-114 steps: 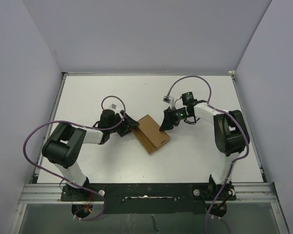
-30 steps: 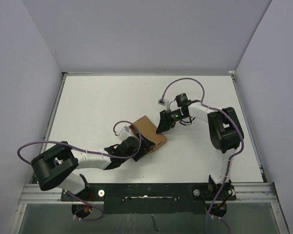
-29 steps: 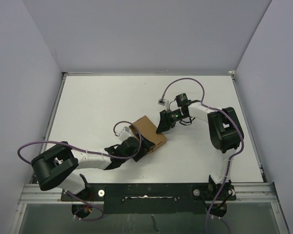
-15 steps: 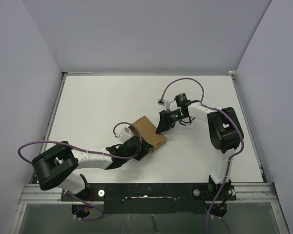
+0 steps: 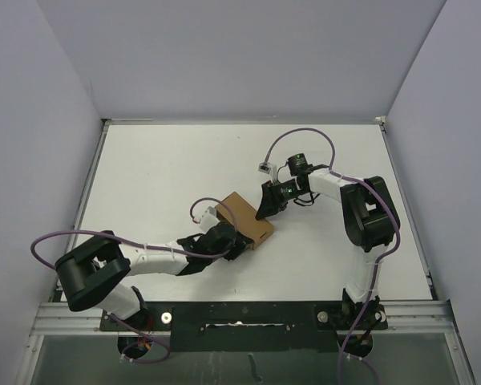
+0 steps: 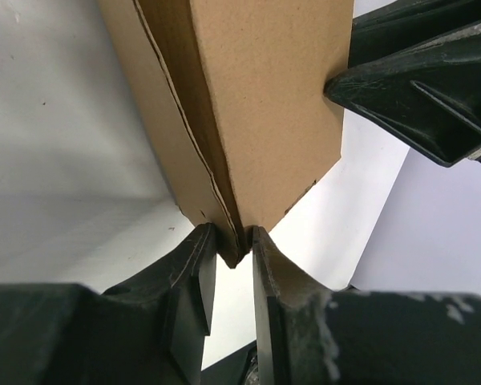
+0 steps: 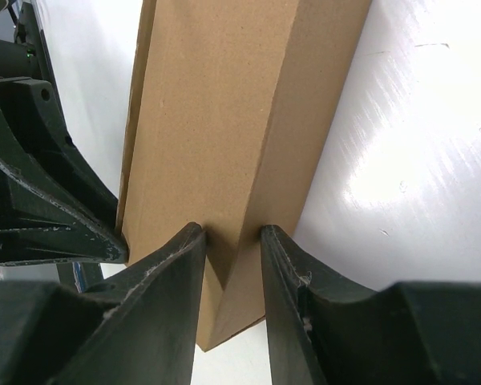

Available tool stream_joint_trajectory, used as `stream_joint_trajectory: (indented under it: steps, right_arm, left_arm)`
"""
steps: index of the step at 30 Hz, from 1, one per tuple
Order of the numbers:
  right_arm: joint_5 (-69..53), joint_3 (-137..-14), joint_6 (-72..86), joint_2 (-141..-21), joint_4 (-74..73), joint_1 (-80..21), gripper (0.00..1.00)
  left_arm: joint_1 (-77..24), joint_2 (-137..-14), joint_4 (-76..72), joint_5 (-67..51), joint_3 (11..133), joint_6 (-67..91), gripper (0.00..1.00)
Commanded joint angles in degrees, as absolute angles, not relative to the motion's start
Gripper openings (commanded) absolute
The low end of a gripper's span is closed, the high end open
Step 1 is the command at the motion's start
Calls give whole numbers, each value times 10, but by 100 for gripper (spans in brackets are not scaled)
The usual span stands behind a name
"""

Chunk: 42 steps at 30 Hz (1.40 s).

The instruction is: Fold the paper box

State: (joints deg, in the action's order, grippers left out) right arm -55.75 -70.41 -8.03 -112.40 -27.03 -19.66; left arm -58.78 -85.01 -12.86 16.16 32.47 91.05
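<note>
The box (image 5: 244, 218) is sitting a bit right of the middle of the white surface (image 5: 160, 168), turned at an angle, with both arms reaching in on it from opposite sides.

The left claw (image 6: 234, 250) is pinching the box's near corner. Its fingers (image 6: 188, 281) are squeezing together on the cardboard layers there, and a thin cut line is running up the side just above them. The right claw (image 7: 232, 241) is clamping onto the far-right long side, with one finger pressing on each side of a folded edge.

Around it all, purple cables (image 5: 305, 135) are looping off each arm, pale lilac walls (image 5: 224, 56) are closing in the surface on three sides, and a metal rail (image 5: 240, 309) is running along the near edge where the bases are bolted.

What's getting in the way: from above, the two claws are covering parts of the box's two long sides, so the actual grip spots are only showing up in the wrist views. In each wrist view the other claw is poking in at the opposite long side. Both wrist views are also cutting the box off at the top, and its underside is hiding against the surface. I can't tell how far the flaps are tucked in.
</note>
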Motion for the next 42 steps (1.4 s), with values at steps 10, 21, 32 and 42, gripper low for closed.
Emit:
stream_joint_trajectory:
  steps: [10,21,32,42]
  right_arm:
    - [-559,-722,-85,-1136,-277,-206,33]
    - [-566,-725,-89,-1139,-281,-206,33]
    - [-566,-726,-91,-1140,-282,-206,33]
    - [-564,-728,-94,-1141,-286,-209,33]
  left_arm:
    - [-581,-783,-119,154,344,745,60]
    - [-339,-660,-157,-52,257,594,72]
    - [-274,-794,-215,-82,296,586,72]
    - [-256,-879,-226,-81,340,569,62]
